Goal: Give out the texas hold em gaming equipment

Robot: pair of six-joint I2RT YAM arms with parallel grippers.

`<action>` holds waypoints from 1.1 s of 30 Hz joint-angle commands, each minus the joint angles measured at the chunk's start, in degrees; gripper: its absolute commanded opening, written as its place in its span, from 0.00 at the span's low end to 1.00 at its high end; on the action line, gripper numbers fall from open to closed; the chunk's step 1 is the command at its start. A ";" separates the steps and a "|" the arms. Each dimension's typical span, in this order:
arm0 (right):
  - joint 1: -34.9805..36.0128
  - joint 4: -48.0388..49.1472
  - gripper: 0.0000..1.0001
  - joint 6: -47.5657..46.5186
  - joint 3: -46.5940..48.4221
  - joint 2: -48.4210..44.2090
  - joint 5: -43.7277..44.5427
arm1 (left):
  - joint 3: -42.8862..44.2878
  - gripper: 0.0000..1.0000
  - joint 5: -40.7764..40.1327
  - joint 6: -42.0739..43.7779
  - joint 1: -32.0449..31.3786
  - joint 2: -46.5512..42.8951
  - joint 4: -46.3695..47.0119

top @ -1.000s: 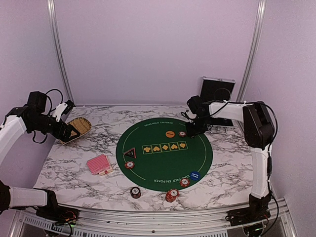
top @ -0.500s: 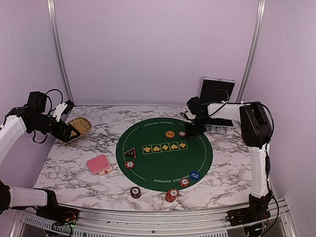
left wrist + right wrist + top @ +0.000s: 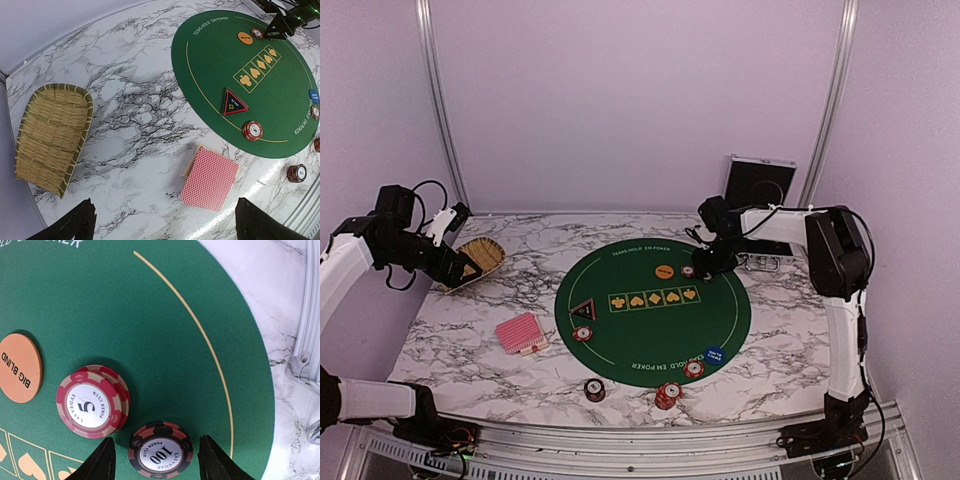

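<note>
Between the right gripper's parted fingers lies one black chip reading "100 Las Vegas Poker Club". Beside it sit one red chip pile marked "5" and one orange disc marked "BIG BLIND". The left gripper hangs wide open.

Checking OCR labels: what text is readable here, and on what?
"BIG BLIND": orange disc.
"LAS VEGAS POKER CLUB", "5": red chip.
"POKER CLUB", "100": dark chip, rest out of frame.
"TEXAS HOLD EM POKER": green mat.
Too small to read: blue disc, black triangle.
</note>
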 commanded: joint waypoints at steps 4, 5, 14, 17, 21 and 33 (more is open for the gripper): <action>0.53 -1.10 0.56 -0.48 1.90 -6.87 -0.08 | 1.05 0.99 1.30 0.08 0.29 -0.23 -1.33; 1.17 -1.15 0.56 -0.64 1.78 -7.82 0.35 | 1.05 0.99 1.24 0.09 0.33 -0.21 -1.34; 15.11 -3.31 0.59 -2.78 -1.28 -16.78 1.51 | 0.96 0.99 1.54 0.06 0.32 -0.20 -1.30; 22.68 -3.91 0.61 -3.41 -3.41 -18.83 -0.47 | 1.20 0.99 1.12 0.14 0.33 -0.08 -1.32; 32.44 -5.90 0.70 -4.00 -3.93 -19.26 -3.83 | 1.49 0.99 1.18 0.18 0.33 0.08 -1.34; 48.43 -9.44 0.83 -4.14 0.21 -11.55 -4.99 | 1.76 0.99 1.30 -0.56 0.33 -0.89 -1.41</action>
